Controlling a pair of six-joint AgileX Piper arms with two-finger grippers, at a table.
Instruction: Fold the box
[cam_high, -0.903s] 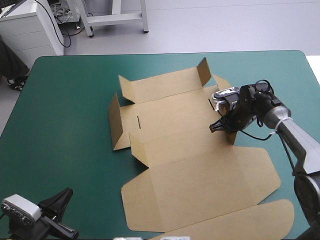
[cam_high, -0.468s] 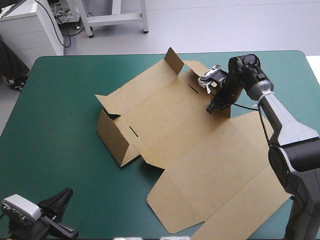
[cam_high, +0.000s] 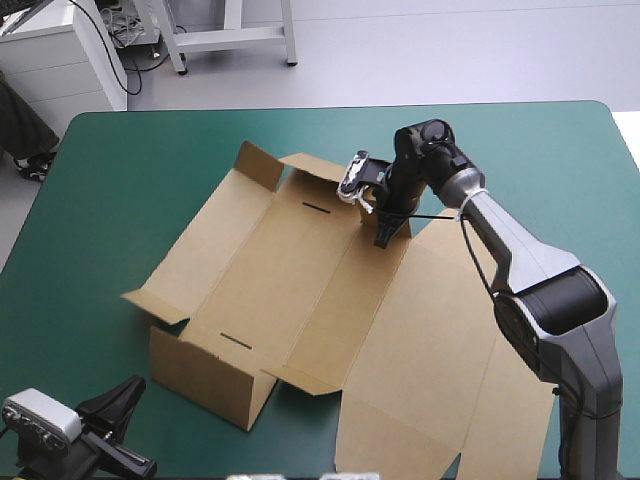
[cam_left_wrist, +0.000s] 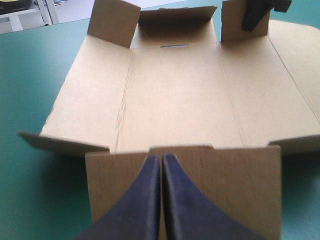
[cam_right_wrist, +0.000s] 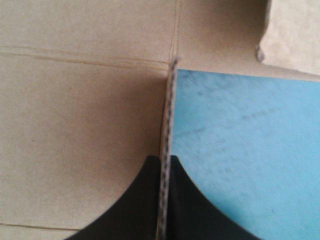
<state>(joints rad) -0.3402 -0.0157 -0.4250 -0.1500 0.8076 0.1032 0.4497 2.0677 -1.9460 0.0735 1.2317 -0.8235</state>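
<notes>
Pinching an upright flap (cam_left_wrist: 231, 25) at the box's far end, the right gripper (cam_high: 385, 237) is nearly closed, with the board edge clamped between its fingers. The box (cam_high: 290, 270) lies mid-table (cam_high: 120, 180), slanted and mostly flat. One wall (cam_high: 205, 375) is raised toward the table's near-left corner, and small flaps stand up at the far end. The left gripper (cam_left_wrist: 161, 157) sits at the table's near-left corner, fingers pressed together and holding nothing, tips just before that wall.
</notes>
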